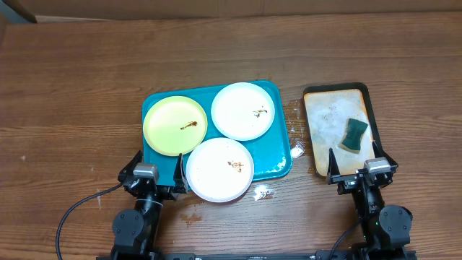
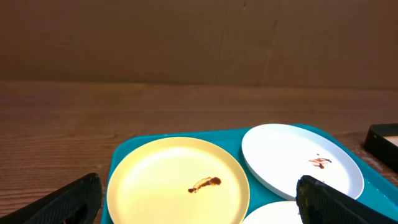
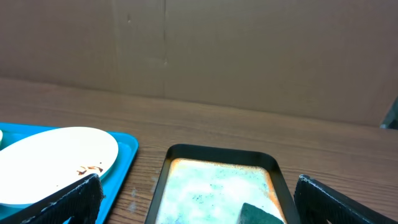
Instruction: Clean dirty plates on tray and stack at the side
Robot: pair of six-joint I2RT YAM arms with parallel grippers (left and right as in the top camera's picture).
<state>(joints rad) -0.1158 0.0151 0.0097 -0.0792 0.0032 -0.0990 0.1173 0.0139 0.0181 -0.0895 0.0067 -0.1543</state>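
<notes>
Although the overhead view takes in the whole large teal-blue rectangular plastic tray (image 1: 278, 165), each wrist camera crops it: the left wrist view loses its near edge, and the right wrist view keeps only one corner. Three plates lie on it, each with one small brown smear. A pale yellow-green round plate (image 1: 175, 126) is at the left, a far white round plate (image 1: 245, 110) at the right, and a near white round plate (image 1: 219, 170) overhangs the tray's near rim. The left wrist view shows only a sliver of that near plate at its bottom edge. The right wrist view shows just one white plate, cut off at the left.

Beside the teal tray, apart from it, sits one small tan black-rimmed tray (image 1: 323, 115) holding one dark green sponge (image 1: 354, 135). The right wrist view catches only the sponge's corner, and the left wrist view only the tan tray's corner. White flecks (image 1: 294, 131) on the wooden table (image 1: 86, 79) between the trays show clearly only from overhead.

The left gripper (image 1: 158, 157) and right gripper (image 1: 353, 149) both stand with jaws spread wide, holding nothing. Whether the left one's inner finger (image 1: 178, 170) touches the near plate I cannot tell.
</notes>
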